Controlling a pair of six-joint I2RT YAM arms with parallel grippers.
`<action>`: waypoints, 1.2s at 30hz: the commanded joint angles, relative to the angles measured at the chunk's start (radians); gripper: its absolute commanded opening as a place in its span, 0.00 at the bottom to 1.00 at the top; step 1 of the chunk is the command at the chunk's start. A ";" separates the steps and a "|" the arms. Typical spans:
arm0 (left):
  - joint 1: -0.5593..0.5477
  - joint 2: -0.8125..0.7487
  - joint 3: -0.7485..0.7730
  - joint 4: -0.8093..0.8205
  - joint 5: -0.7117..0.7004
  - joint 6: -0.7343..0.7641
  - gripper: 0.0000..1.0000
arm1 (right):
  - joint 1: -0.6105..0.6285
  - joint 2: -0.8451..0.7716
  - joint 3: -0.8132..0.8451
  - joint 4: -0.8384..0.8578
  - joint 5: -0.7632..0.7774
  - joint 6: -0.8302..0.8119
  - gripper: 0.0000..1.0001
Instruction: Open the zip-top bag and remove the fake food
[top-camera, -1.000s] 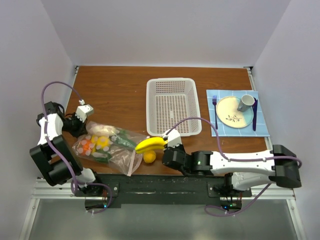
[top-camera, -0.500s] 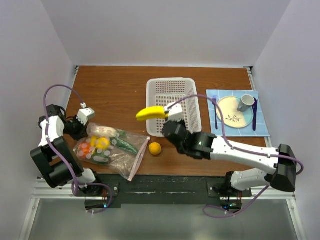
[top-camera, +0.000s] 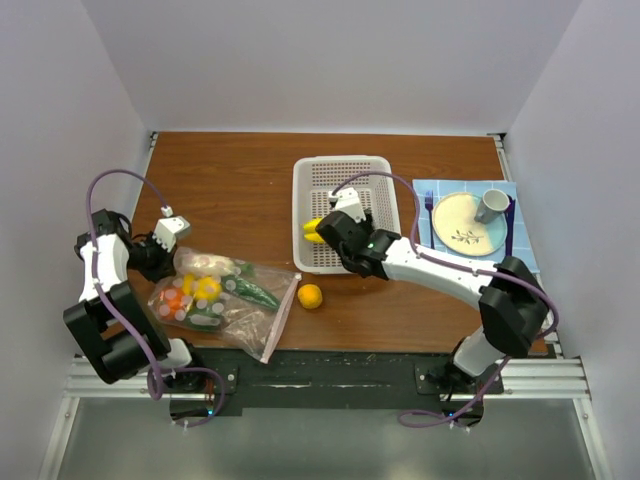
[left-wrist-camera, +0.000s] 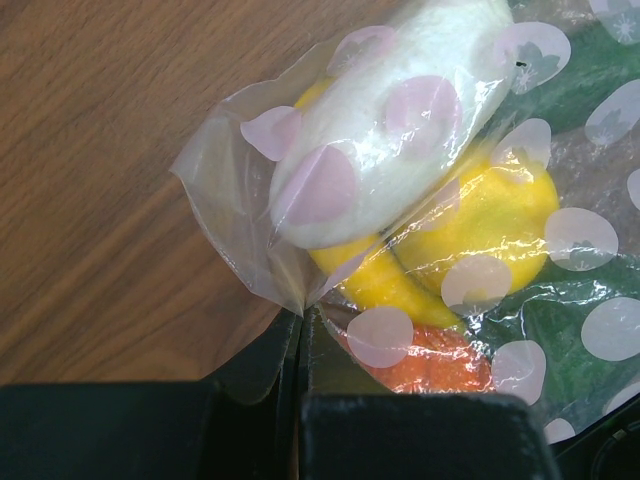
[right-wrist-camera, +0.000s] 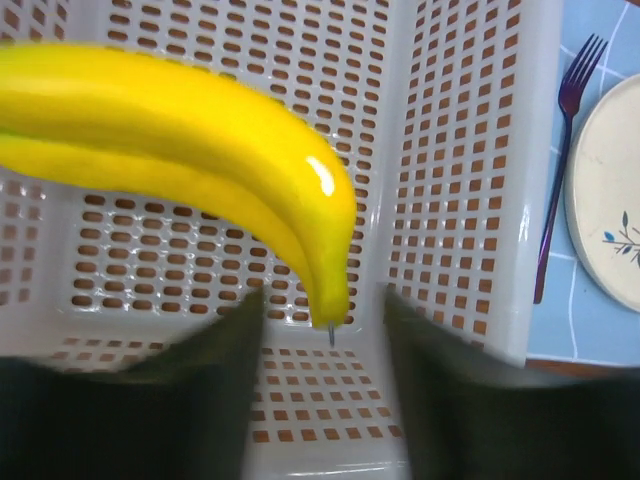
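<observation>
The zip-top bag (top-camera: 225, 297) lies at the front left, clear with pink dots. Through the plastic show a white oval (left-wrist-camera: 390, 120), a yellow piece (left-wrist-camera: 495, 215), an orange-red tomato (left-wrist-camera: 430, 362) and green pieces. My left gripper (top-camera: 170, 257) is shut on the bag's left corner (left-wrist-camera: 290, 290). An orange (top-camera: 310, 296) rests on the table beside the bag. My right gripper (top-camera: 328, 232) is inside the white basket (top-camera: 340, 161), open. The yellow banana (right-wrist-camera: 200, 130) lies just ahead of its spread fingers (right-wrist-camera: 200, 380), its tip between them and untouched.
On a blue mat at the right sit a cream plate (top-camera: 465, 222), a grey mug (top-camera: 490, 205), a fork (right-wrist-camera: 565, 150) and a knife. The basket wall (right-wrist-camera: 470, 150) stands close on the right gripper's right side.
My right gripper carried the banana from the table's front up into the basket and opened, letting it go. The left gripper kept its hold on the bag corner.
</observation>
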 joint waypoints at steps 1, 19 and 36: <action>0.006 -0.025 0.002 -0.011 0.016 0.024 0.00 | -0.006 -0.040 0.091 -0.026 0.003 -0.015 0.90; 0.007 -0.009 -0.004 0.001 0.025 0.004 0.00 | 0.437 -0.332 -0.267 0.194 -0.229 0.039 0.99; 0.004 -0.074 0.250 -0.365 0.119 0.127 0.00 | 0.419 0.024 -0.258 0.494 -0.025 -0.047 0.99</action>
